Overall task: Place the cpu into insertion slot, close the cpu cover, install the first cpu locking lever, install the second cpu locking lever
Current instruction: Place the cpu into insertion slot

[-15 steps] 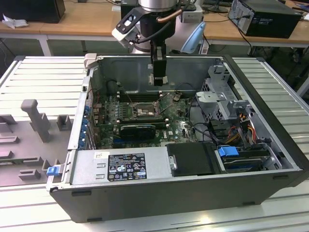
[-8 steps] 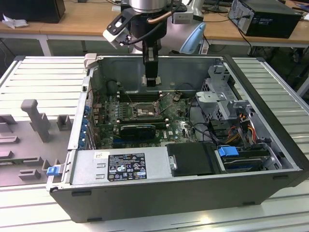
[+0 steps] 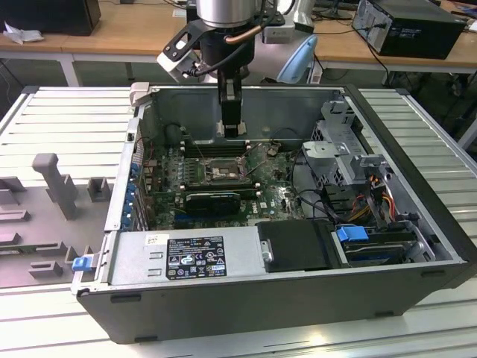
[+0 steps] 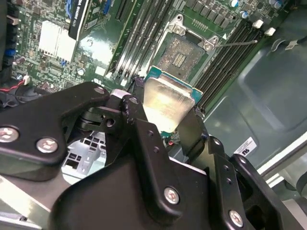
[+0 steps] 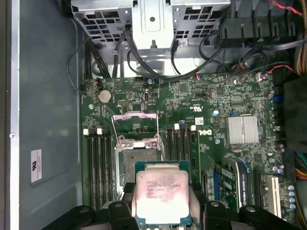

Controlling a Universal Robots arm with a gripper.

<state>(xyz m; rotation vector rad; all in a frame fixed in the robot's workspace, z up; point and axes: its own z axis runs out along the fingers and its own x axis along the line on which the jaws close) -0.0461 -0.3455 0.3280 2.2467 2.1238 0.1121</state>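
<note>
In the first wrist view, the small flat square cpu with a pale silver-grey metal face (image 5: 162, 194) covers part of the small square insertion slot with a dark metal rim (image 5: 129, 165). The black gripper (image 5: 162, 213) is cut off by the picture's edge, and its 2 fingers (image 5: 211, 213) hide the chip's flanks. In the second wrist view they hide the chip's end nearest the gripper body. In the exterior view the silver arm (image 3: 223, 11) is cut off by the top edge, and the chip is too small to make out.

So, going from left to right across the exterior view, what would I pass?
Grey post → blue clip → the robot's fingers, gripping the chip → metal drive cage.
</note>
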